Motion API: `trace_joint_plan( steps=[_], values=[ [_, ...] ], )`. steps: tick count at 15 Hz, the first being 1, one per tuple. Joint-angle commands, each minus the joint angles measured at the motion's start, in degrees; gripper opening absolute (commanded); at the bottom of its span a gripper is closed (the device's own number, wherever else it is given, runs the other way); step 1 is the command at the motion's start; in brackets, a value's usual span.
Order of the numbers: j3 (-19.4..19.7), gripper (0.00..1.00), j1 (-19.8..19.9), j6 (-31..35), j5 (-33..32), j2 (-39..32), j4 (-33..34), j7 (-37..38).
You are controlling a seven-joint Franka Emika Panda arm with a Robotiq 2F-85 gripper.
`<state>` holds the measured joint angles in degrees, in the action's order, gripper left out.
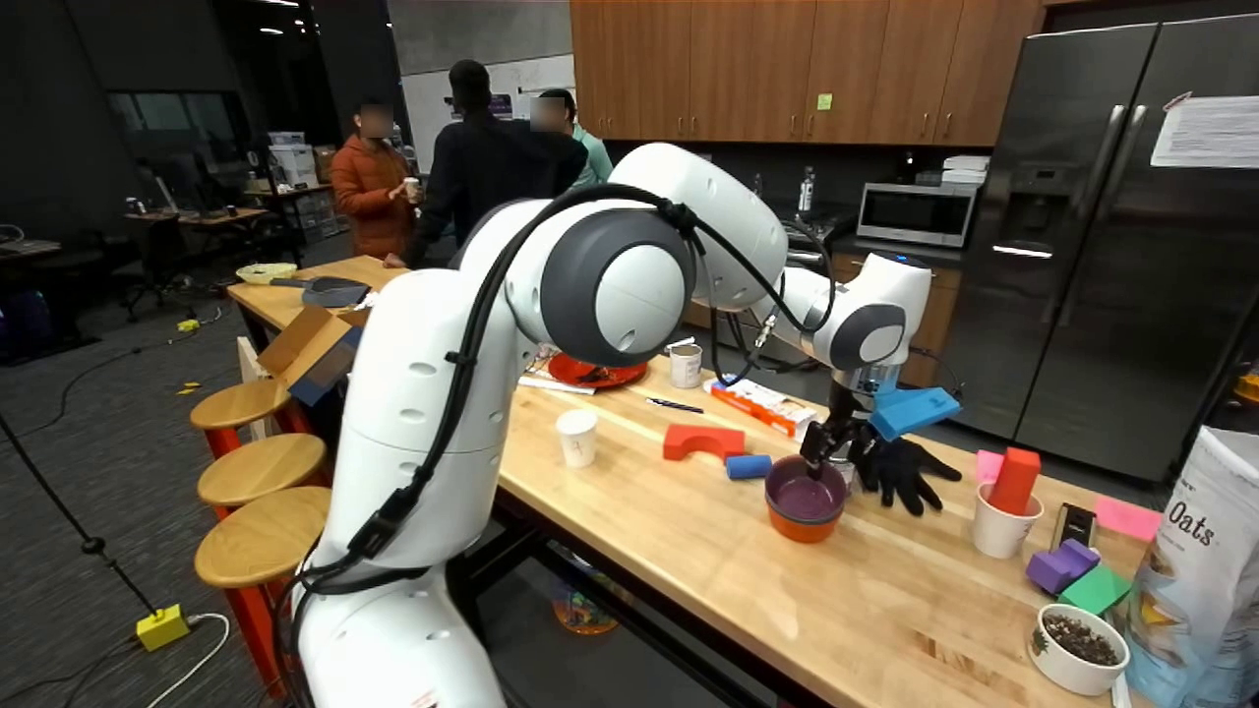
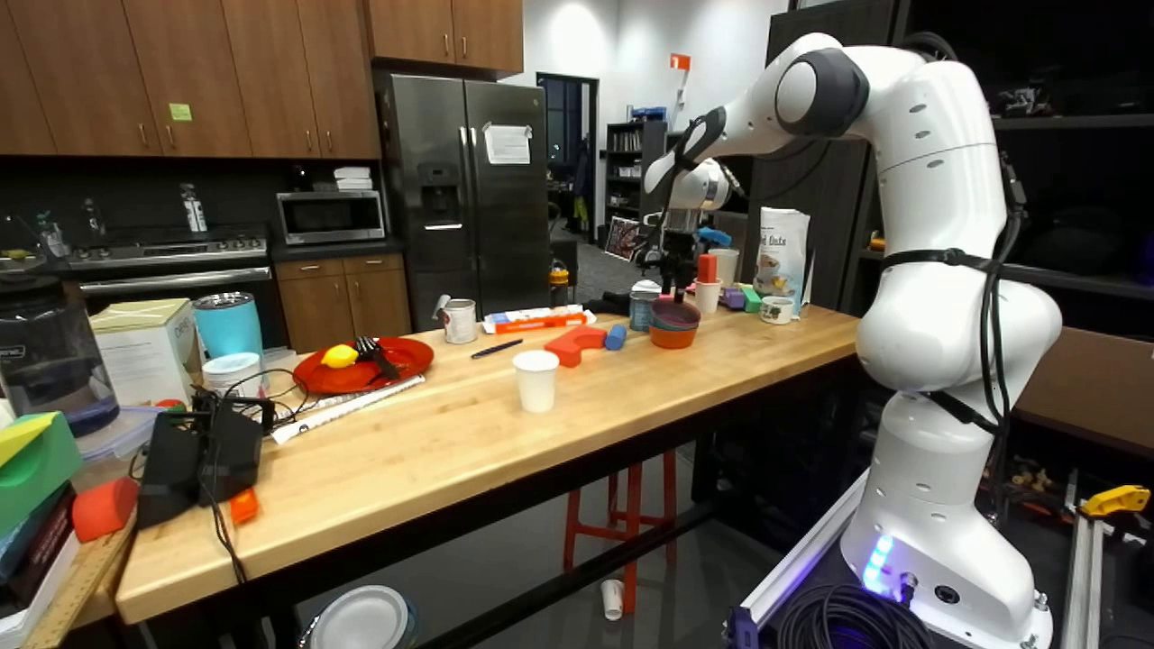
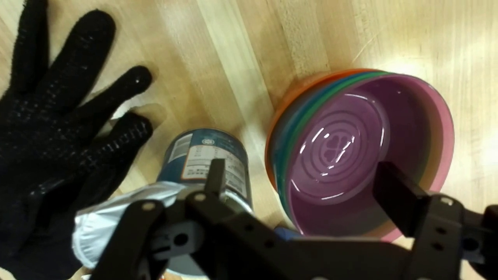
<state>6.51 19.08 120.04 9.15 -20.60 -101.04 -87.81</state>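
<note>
My gripper (image 3: 301, 169) is open and holds nothing. Its fingers are wide apart above a stack of nested coloured bowls (image 3: 338, 147), purple inside and orange outermost. In the wrist view the right finger overlaps the inside of the bowls and the left finger overlaps a blue-labelled can (image 3: 210, 155) with a peeled silver lid. I cannot tell whether either finger touches. A black glove (image 3: 70, 116) lies beyond the can. The bowls stand upright on the wooden table in both exterior views (image 1: 806, 500) (image 2: 673, 326), with the gripper just above them (image 1: 834, 454) (image 2: 669, 281).
Beside the bowls lie a blue cylinder (image 1: 749, 467) and a red arch block (image 1: 702, 442). A white cup (image 1: 577, 438) stands nearer the arm's base. Another cup (image 1: 1003, 526) holds a red block. An oats bag (image 1: 1195, 560) and a small bowl (image 1: 1077, 654) stand at the table's end.
</note>
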Motion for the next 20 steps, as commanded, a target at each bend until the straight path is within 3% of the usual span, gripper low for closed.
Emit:
trace_joint_plan(
  steps=[1, 9, 19, 20],
  values=[
    [0.0, 0.65, 0.3, -2.3, -0.5, -1.2, 2.1, -1.1],
    [-0.1, 0.01, 0.5, -4.6, -1.1, -2.3, 3.4, -3.2],
    [-0.1, 0.02, 0.0, -11.1, -2.4, -3.5, 5.7, -9.7],
    [0.0, 0.32, -0.2, -11.1, -2.9, -3.7, 5.9, -9.2]
  ],
)
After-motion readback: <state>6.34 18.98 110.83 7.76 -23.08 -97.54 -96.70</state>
